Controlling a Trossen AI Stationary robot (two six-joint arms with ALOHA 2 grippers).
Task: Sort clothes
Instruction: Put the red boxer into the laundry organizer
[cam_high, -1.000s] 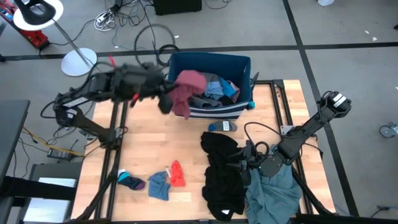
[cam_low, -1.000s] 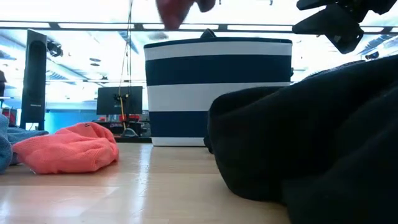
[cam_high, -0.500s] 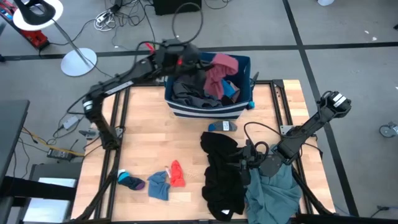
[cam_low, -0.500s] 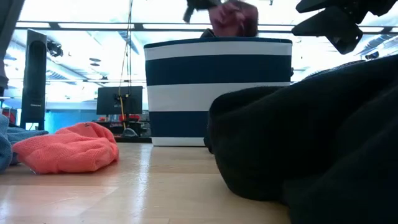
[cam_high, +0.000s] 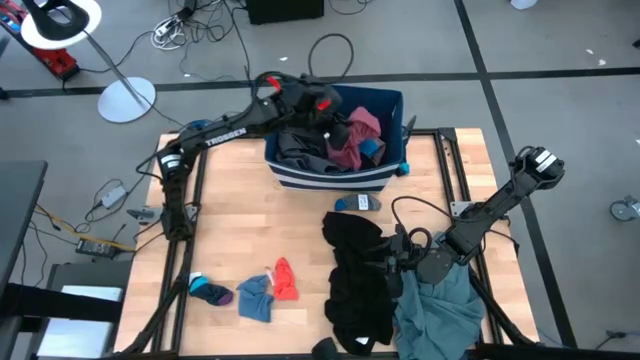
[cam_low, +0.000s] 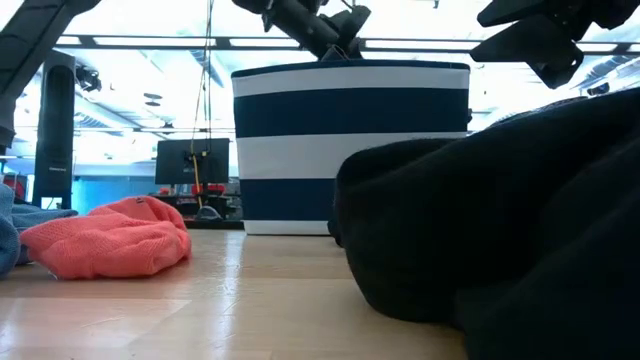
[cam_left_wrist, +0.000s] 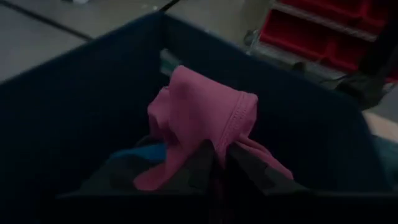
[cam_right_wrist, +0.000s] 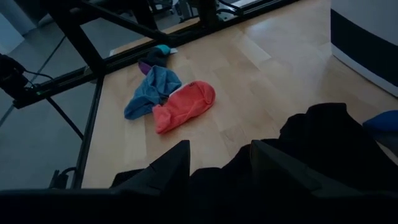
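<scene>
Since a moment ago the left gripper (cam_high: 342, 128) has dropped to the bin's rim, fingers pinched on the pink garment (cam_left_wrist: 199, 118), now starting to open. Opening late could drag it out again. The right gripper (cam_high: 392, 258) rests parted over the black garment (cam_high: 355, 270)

A navy blue rectangular fabric bin with white stripes (cam_high: 330, 176) stands at the far edge of the pale wooden tabletop (cam_high: 240, 230). Beyond the bin, black cables (cam_high: 335, 52) loop on the grey floor (cam_high: 540, 40). Far to the bin's left stands a white round-based lamp (cam_high: 125, 98).
</scene>
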